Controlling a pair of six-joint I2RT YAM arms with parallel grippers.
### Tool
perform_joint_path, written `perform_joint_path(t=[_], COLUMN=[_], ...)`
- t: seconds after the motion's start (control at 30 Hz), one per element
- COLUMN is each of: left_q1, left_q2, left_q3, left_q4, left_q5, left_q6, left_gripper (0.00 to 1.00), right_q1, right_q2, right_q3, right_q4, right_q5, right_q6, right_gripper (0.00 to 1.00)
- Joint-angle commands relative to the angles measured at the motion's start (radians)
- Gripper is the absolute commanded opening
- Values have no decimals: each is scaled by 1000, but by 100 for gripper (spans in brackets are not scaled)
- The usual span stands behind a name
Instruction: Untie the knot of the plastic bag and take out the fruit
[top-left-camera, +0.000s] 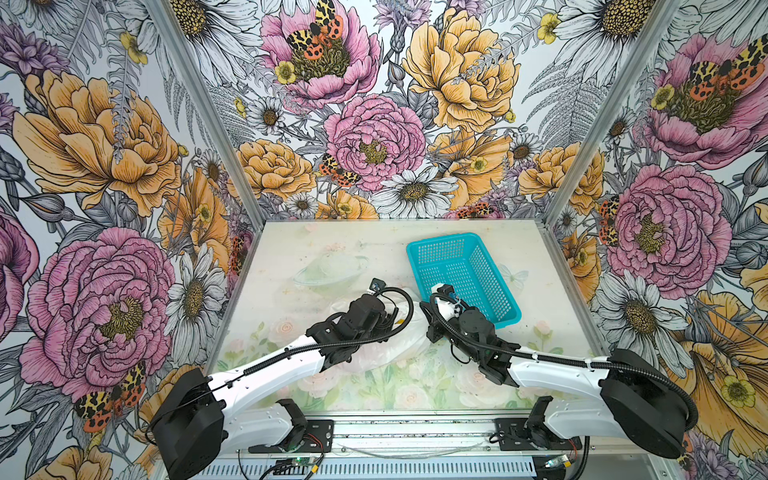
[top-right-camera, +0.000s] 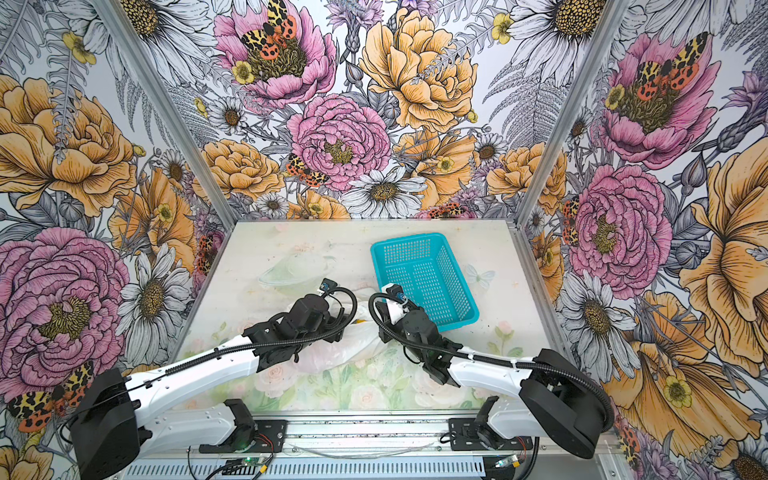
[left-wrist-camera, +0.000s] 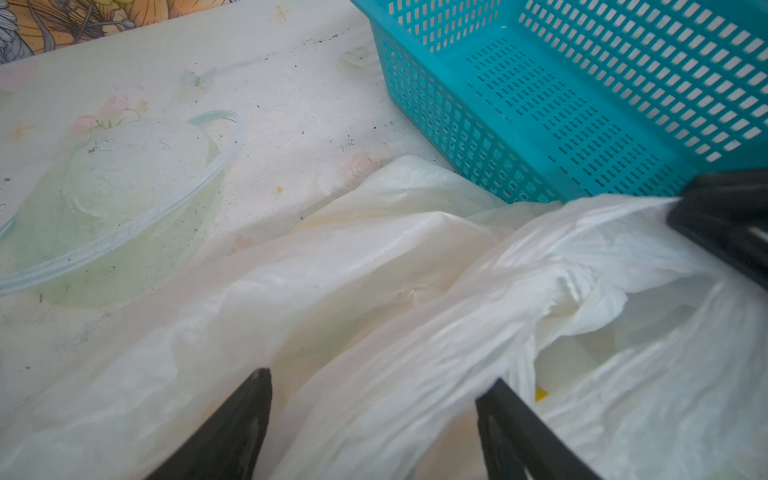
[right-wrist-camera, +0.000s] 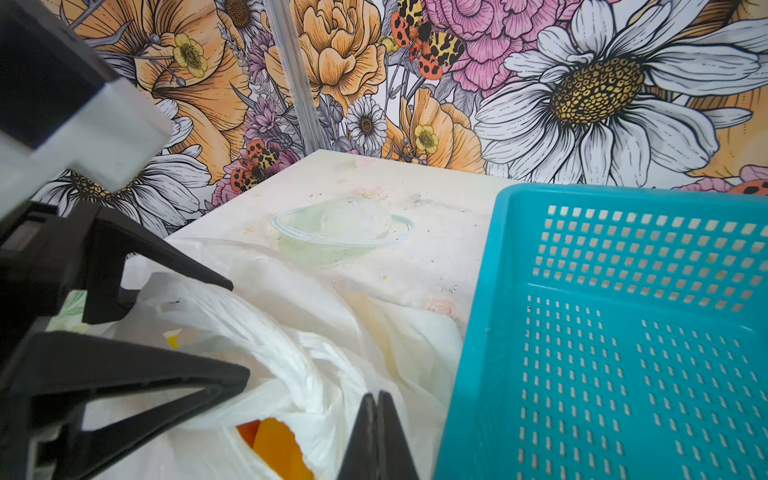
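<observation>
Right gripper (right-wrist-camera: 376, 401) pinches the plastic bag (right-wrist-camera: 232, 328) — teal basket (right-wrist-camera: 623, 193) beside.

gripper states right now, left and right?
left gripper: open, jaws either side of a bunched strand of the plastic bag, not clamped.
right gripper: shut, pinching the plastic bag at its edge.

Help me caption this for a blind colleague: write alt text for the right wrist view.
A white plastic bag lies open on the table, orange and yellow fruit showing in its mouth. The right tool, shut, pinches the bag's edge; the left tool straddles a twisted handle with open jaws. An empty teal basket stands alongside.
</observation>
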Motion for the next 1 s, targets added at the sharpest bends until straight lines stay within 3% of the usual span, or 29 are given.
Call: perform_joint_path(t=[0.0, 0.27, 0.47, 0.57, 0.63, 0.8, 0.87, 0.97], left_q1=[-7, 21, 133, 178, 193, 195, 195, 194], left_q2=[-14, -161, -272, -294, -295, -295, -297, -303], left_q3=[39, 30, -39, -64, -68, -65, -64, -63], left_q4=[-5, 0, 0, 11, 17, 27, 26, 22], left_q5=[-70, -97, -32, 0, 28, 20, 26, 35], left_q6=[-1, -22, -69, -82, -88, -91, -90, -88], left_gripper=[32, 22, 43, 44, 38, 4, 1, 1], right_q1=[-3, -3, -5, -4, -5, -2, -2, 4], right_q2=[-26, 3, 8, 4, 3, -14, -25, -56], right_q3=[1, -4, -17, -20, -22, -28, -20, 65], right_q4=[8, 36, 57, 64, 71, 80, 54, -149], right_q5=[-11, 14, 45, 34, 14, -12, -60, -83], right_q6=[15, 20, 26, 25, 26, 21, -21, -116], right_gripper=[0, 0, 0, 0, 0, 2, 18, 38])
